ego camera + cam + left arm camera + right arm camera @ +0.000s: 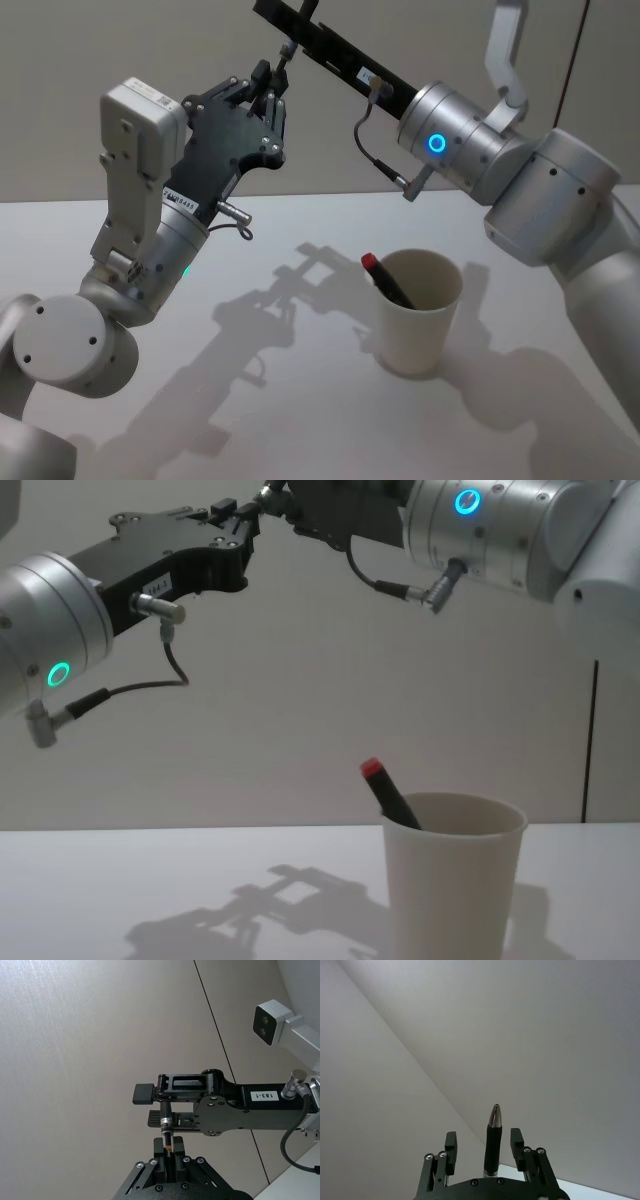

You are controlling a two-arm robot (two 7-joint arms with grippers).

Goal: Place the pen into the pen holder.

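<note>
The pen (385, 280), a thick black marker with a red tip, leans inside the pen holder (420, 330), a white paper cup on the table; the chest view shows the pen (390, 795) sticking out of the pen holder (455, 890). Both arms are raised high above the table. My left gripper (272, 85) is shut on a slim black pen with a silver tip (166, 1120). My right gripper (484, 1142) is open, and the slim pen (492, 1140) passes between its fingers with a gap on each side.
A white table (300, 420) runs under both arms, with their shadows left of the cup. A plain wall (300, 730) stands behind. A white camera unit (272, 1022) sits on the right arm.
</note>
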